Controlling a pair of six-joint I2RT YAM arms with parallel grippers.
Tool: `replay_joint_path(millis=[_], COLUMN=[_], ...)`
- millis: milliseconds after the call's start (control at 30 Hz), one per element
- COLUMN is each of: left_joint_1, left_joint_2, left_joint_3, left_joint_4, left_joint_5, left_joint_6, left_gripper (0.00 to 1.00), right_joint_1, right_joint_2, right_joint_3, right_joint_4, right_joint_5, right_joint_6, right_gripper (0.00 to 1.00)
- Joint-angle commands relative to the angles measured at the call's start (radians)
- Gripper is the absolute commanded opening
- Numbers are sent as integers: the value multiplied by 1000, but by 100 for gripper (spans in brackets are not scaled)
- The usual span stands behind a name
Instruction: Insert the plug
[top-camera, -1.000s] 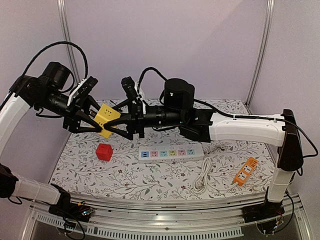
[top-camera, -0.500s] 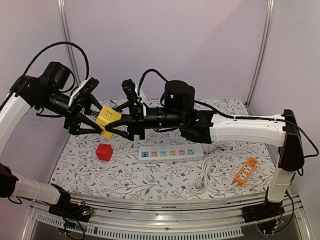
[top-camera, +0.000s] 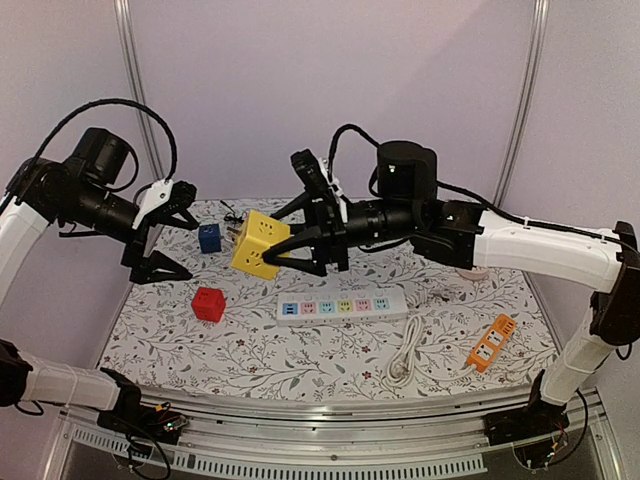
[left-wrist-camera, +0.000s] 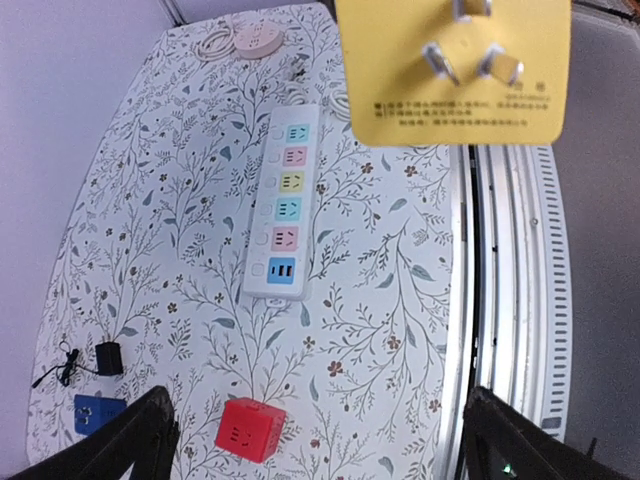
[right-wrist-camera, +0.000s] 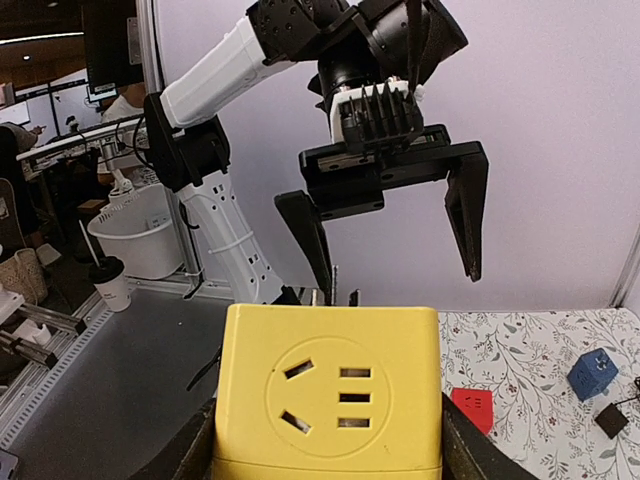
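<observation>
**Yellow plug cube held aloft by right gripper; left gripper empty**

The left gripper (top-camera: 185, 245) hangs above the left edge of the table (top-camera: 250, 360), its jaws spread wide and grasping nothing. A blue cube (top-camera: 209, 237) sits near the back left corner. A red cube (top-camera: 208, 304) sits closer to the middle of the left edge. The yellow plug cube (top-camera: 260, 243) is in the air above the table's back left part, clear of the left gripper, with its pronged face turned that way. The right gripper (top-camera: 285, 243) is clamped on its sides. A white power strip (top-camera: 343, 308) lies mid-table, and a coiled white cable (top-camera: 405, 362) lies right of it. An orange power strip (top-camera: 493, 343) lies near the right edge.
</observation>
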Motion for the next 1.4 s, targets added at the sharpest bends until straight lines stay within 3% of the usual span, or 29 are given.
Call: replay_joint_path(millis=[0, 200, 533, 733, 800, 933, 1100, 1267, 1367], left_joint_1=[-7, -8, -16, -19, -34, -174, -473, -518, -578], left_joint_2=[-23, -39, -79, -136, -167, -214, -95, 34, 81], left_joint_3=[-31, -45, -159, -161, -157, -213, -271, -187, -227], left_joint_4=[-183, -164, -21, -30, 29, 363, 604, 643, 715], left_joint_5=[-101, -99, -150, -368, -383, -415, -663, -520, -550], left_joint_6=[40, 28, -49, 116, 177, 185, 300, 166, 233], left_gripper=[99, 100, 100, 99, 99, 100, 99, 99, 99], right_joint_1=[-22, -37, -56, -69, -71, -81, -96, -107, -159], right_joint_2=[-46, -55, -6, -29, -28, -8, 1, -43, -46], right_joint_3=[36, 61, 196, 183, 186, 210, 213, 163, 150], right_joint_4=[-199, -315, -728, -801, -802, -803, -799, -789, -796], right_joint_5=[-81, 53, 450, 550, 553, 537, 492, 490, 406], right_joint_6=[1, 82, 257, 323, 334, 361, 340, 262, 319], right_gripper=[0, 0, 0, 0, 0, 0, 0, 0, 0])
